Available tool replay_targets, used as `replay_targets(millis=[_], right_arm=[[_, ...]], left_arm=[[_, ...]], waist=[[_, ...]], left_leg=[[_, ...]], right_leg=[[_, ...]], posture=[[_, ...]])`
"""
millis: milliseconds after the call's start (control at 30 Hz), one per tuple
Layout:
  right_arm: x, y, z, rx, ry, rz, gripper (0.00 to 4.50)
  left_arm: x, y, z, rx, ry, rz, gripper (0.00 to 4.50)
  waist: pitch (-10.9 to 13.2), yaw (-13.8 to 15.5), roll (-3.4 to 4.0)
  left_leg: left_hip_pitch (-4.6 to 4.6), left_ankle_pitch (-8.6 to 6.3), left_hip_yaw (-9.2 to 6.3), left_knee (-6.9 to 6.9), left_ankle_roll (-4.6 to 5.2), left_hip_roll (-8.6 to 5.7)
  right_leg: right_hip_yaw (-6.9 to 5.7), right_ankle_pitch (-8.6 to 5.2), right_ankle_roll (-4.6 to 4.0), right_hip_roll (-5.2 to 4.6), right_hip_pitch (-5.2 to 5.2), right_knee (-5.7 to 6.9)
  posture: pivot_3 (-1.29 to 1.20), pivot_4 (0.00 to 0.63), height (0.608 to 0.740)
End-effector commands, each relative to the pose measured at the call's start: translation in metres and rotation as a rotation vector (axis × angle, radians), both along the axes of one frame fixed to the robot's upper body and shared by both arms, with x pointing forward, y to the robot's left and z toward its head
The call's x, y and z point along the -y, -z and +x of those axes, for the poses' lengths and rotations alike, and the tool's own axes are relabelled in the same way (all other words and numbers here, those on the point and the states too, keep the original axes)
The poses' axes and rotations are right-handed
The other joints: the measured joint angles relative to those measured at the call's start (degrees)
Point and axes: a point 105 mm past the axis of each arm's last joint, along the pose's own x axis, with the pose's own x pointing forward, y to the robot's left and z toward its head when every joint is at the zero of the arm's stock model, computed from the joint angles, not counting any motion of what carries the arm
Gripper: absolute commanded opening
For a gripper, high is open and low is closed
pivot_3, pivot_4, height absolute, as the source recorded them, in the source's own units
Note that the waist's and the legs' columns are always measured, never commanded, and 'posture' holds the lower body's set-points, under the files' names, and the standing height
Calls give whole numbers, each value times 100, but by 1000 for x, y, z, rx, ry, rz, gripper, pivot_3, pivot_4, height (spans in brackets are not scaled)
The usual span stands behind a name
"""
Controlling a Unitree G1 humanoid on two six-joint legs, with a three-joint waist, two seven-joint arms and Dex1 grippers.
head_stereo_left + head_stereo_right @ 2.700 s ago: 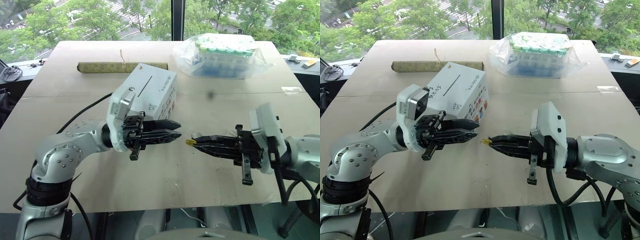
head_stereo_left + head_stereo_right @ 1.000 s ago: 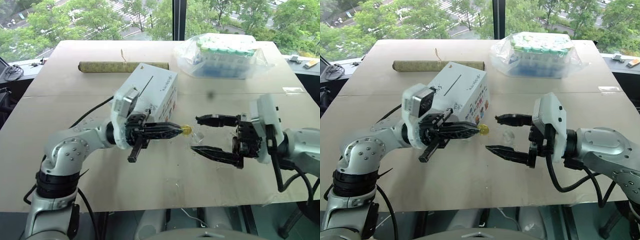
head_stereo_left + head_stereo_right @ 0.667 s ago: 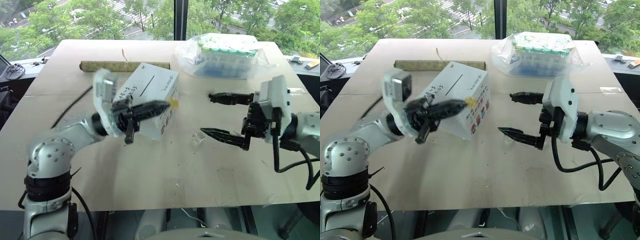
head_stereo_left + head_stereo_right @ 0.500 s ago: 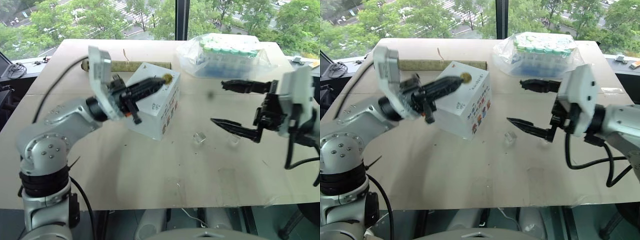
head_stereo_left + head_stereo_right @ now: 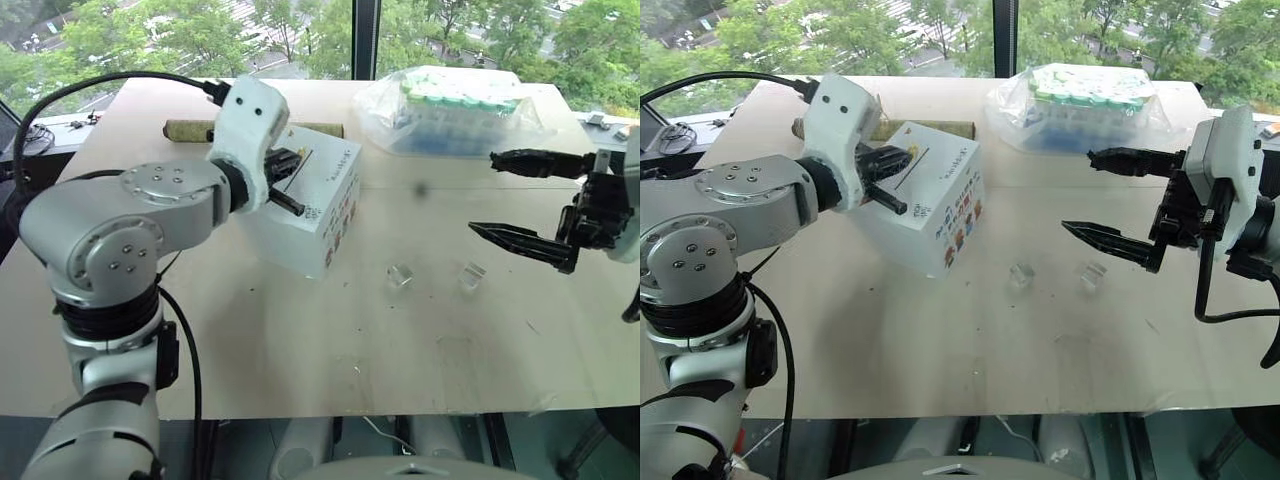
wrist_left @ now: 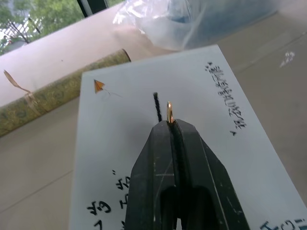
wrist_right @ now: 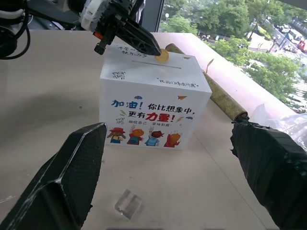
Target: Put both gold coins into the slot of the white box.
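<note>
The white box (image 5: 322, 208) stands left of the table's middle, its handwritten top facing up. My left gripper (image 6: 170, 123) is over that top, shut on a gold coin (image 6: 169, 111) held edge-on. The coin hangs right beside the far end of the dark slot (image 6: 157, 104), and it also shows above the slot (image 7: 156, 64) as a gold coin (image 7: 163, 56). My right gripper (image 5: 482, 192) hovers to the right of the box, well off it, wide open with nothing between its fingers.
Two small clear plastic holders (image 5: 400, 276) (image 5: 471, 275) lie on the table between the box and my right gripper. A clear bag of green-capped tubes (image 5: 450, 110) sits at the back right. A greenish roll (image 5: 940, 128) lies behind the box.
The coin passed from my right gripper to my left. My left gripper then swung from in front of the box to over its top. My right gripper opened and drew away to the right.
</note>
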Motion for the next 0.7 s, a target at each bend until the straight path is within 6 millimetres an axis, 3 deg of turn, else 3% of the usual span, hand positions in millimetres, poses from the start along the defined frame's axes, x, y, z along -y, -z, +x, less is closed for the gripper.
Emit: replay_targets(millis=[33, 700], right_arm=[[2, -8, -6, 44, -2, -11, 4457], [4, -7, -7, 28, 13, -34, 4457]], left_arm=[[-5, -14, -4, 80, -44, 15, 0], [-9, 2, -4, 32, -50, 48, 0]], waist=[[0, 3, 0], [0, 18, -1]], left_leg=[[0, 0, 0, 0, 0, 0], [0, 0, 1, 2, -1, 0]], right_leg=[[0, 0, 0, 0, 0, 0], [1, 0, 0, -3, 1, -1]], posture=[[0, 150, 740], [0, 150, 740]])
